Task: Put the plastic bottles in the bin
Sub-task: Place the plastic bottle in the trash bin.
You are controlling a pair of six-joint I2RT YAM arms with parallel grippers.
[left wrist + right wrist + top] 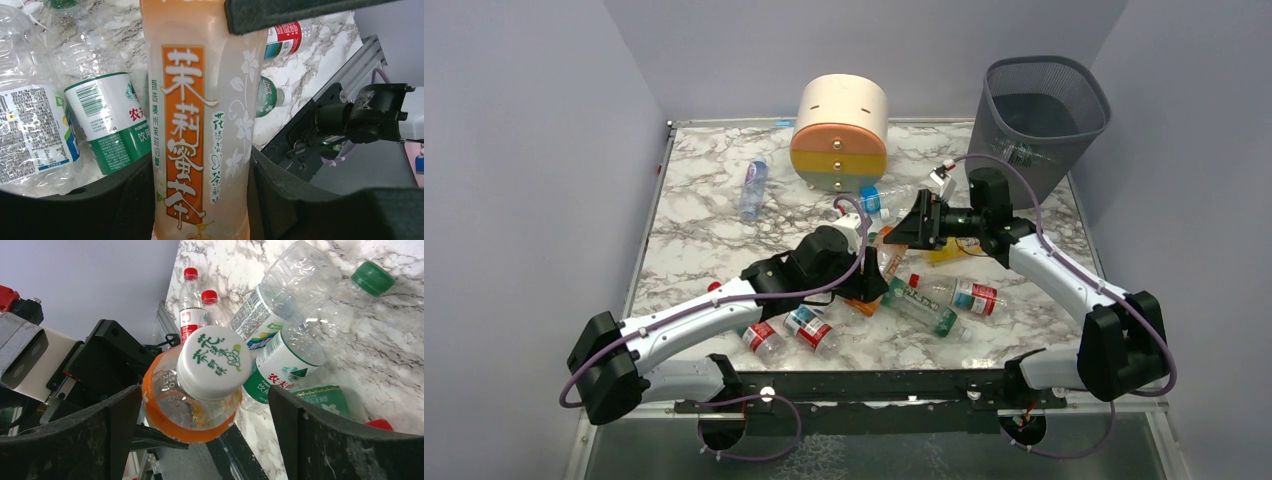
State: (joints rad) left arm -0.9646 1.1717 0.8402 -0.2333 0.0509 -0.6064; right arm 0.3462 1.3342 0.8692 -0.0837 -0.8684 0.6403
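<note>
Two tools on one bottle: left tool pinches the pale plastic tea bottle with orange label; right tool spread wide either side of its white cap. Other clear plastic bottles lie on white marble counter; dark grey mesh bin back right.

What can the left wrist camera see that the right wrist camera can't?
Only the left wrist view shows the side of the orange tea bottle, with its long orange label, held in the left gripper. Only the right wrist view shows that bottle's white cap from above, between the fingers of the open right gripper, plus a green cap. Both show the orange tea bottle and a clear bottle with a green label on the marble table.
</note>
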